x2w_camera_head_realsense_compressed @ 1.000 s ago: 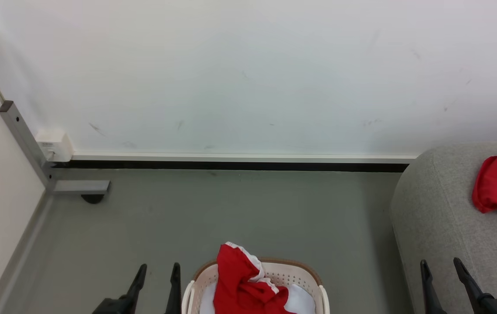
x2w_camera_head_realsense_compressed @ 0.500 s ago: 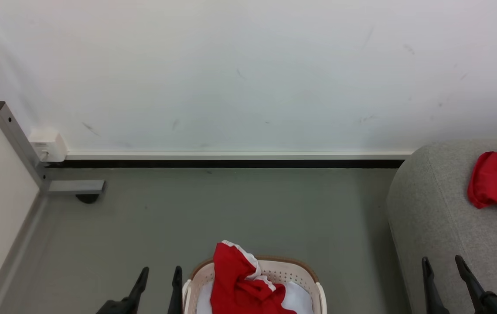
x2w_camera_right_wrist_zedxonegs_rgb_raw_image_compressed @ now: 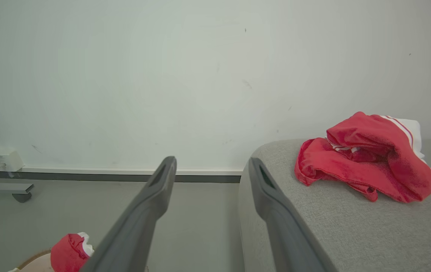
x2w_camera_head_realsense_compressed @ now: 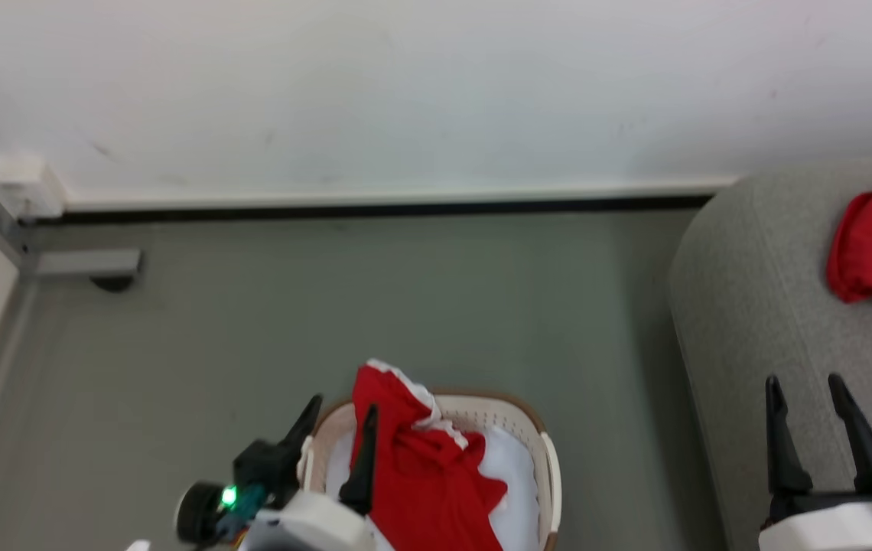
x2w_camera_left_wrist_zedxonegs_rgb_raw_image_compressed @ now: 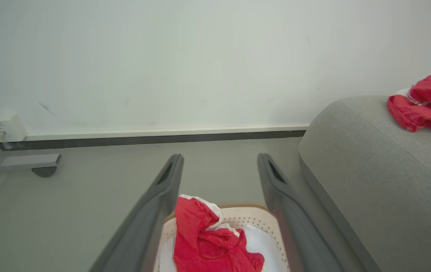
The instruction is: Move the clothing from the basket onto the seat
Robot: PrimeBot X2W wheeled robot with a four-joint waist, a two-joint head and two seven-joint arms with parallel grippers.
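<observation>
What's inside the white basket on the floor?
The basket holds red clothing with white trim, heaped up and poking above the rim. A pale white pad shows beside and under it. Anything deeper under the heap is covered.

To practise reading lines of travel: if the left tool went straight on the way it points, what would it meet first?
Probably the dark skirting strip at the wall's foot: the left tool points above the red garment in the basket, over the floor. Depth is unclear.
</observation>
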